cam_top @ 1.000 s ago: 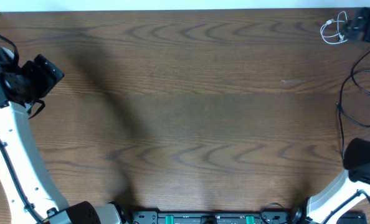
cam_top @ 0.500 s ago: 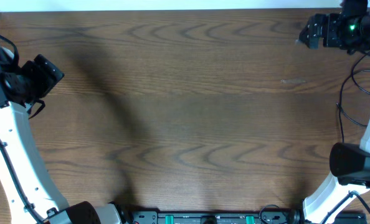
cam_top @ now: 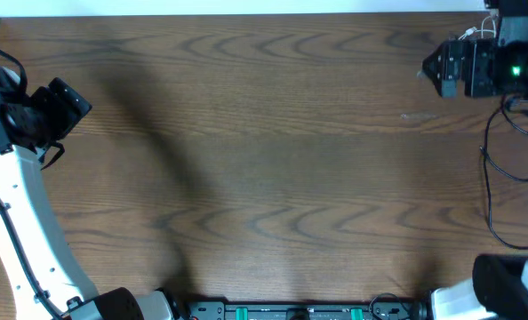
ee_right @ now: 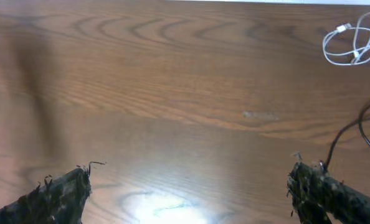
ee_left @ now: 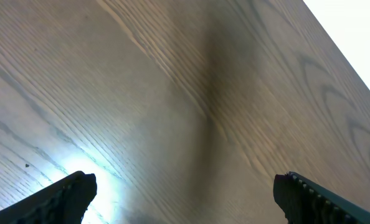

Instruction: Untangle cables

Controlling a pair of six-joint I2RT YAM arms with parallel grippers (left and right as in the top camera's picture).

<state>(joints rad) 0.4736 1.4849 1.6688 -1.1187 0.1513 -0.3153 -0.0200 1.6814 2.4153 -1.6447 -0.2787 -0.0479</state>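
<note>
Right wrist view: white cable coiled near the tabletop edge, black cable near it, both likely limp and light. My right hand is spread, empty; I'd pinch near a plug.

Robotics lab bench: 2 robot arms flank a wood-grain table.

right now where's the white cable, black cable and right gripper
white cable [ee_right: 344, 28], right wrist view, plug end
black cable [cam_top: 489, 191], overhead view, long straight run
right gripper [ee_right: 188, 177], right wrist view, midway between fingertips
</note>
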